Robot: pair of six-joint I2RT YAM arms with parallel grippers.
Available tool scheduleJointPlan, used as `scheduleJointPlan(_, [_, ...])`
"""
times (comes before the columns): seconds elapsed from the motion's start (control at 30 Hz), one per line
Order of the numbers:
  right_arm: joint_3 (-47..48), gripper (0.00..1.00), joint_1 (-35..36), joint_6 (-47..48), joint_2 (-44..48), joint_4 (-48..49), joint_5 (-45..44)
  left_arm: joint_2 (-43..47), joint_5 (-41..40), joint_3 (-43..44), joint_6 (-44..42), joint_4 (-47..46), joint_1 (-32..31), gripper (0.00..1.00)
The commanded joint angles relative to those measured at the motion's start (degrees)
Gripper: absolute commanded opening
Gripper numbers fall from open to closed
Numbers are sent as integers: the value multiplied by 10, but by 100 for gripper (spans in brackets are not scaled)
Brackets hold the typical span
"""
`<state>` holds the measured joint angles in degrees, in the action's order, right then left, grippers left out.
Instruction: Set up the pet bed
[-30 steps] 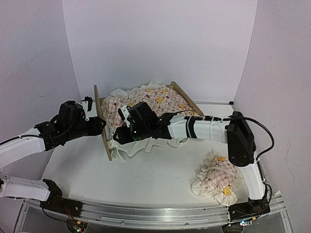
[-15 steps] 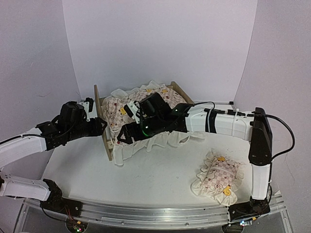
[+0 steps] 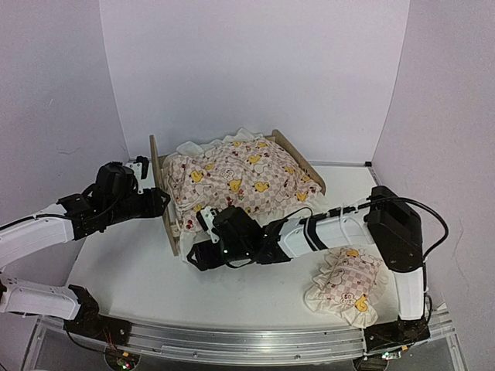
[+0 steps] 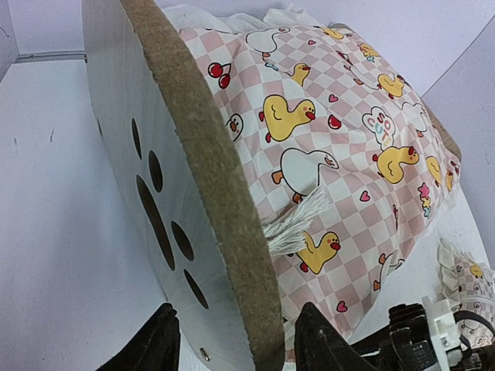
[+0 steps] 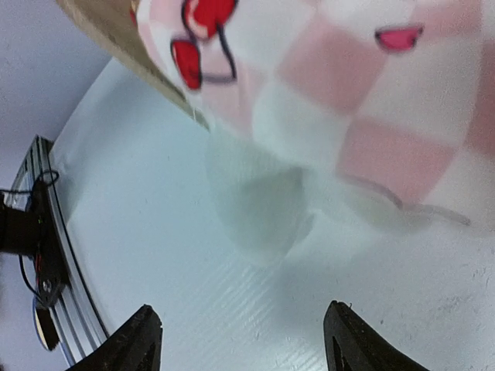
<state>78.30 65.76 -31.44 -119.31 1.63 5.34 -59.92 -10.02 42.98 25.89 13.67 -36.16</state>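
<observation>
The pet bed (image 3: pixel 160 182) stands at the back middle, its paw-print headboard (image 4: pixel 116 100) on the left and its low footboard (image 3: pixel 303 164) on the right. The cartoon-print quilt (image 3: pixel 244 174) is spread over it and hides the striped base. My left gripper (image 3: pixel 160 202) straddles the headboard's edge, one finger on each side, part open. My right gripper (image 3: pixel 197 255) is open and empty low over the table, in front of the bed's near corner (image 5: pixel 240 340). The quilt's white frill (image 5: pixel 263 209) hangs just ahead of it.
The small frilled pillow (image 3: pixel 344 282) lies on the table at the front right, beside the right arm's base; it also shows in the left wrist view (image 4: pixel 468 278). White walls close the back and sides. A metal rail (image 3: pixel 255 344) runs along the front edge.
My right gripper has come off the quilt on the bed and dropped to the table in front of the bed. The quilt now lies spread flatter. The left gripper has not moved.
</observation>
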Motion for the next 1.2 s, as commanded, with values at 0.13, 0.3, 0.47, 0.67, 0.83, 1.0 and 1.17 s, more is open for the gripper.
scheduleJointPlan(0.13, [22,49,24,-10,-42,178,-158,24,-3,-1,2,-9,3,50])
scheduleJointPlan(0.3, [30,39,28,-4,-53,195,-186,29,-6,-3,1,-8,3,50])
scheduleJointPlan(0.47, [46,8,28,15,-54,203,-195,31,-5,-5,1,-8,3,50])
scheduleJointPlan(0.67, [51,0,22,63,-13,202,-235,44,-7,-10,1,-8,3,50])
scheduleJointPlan(0.83, [134,0,2,90,-44,145,-202,56,5,-8,-13,-4,3,49])
scheduleJointPlan(1.0, [186,0,-28,87,-79,115,-114,106,-6,26,-82,47,3,61])
scheduleJointPlan(1.17, [236,0,-57,94,-116,85,49,127,12,86,-123,80,3,58])
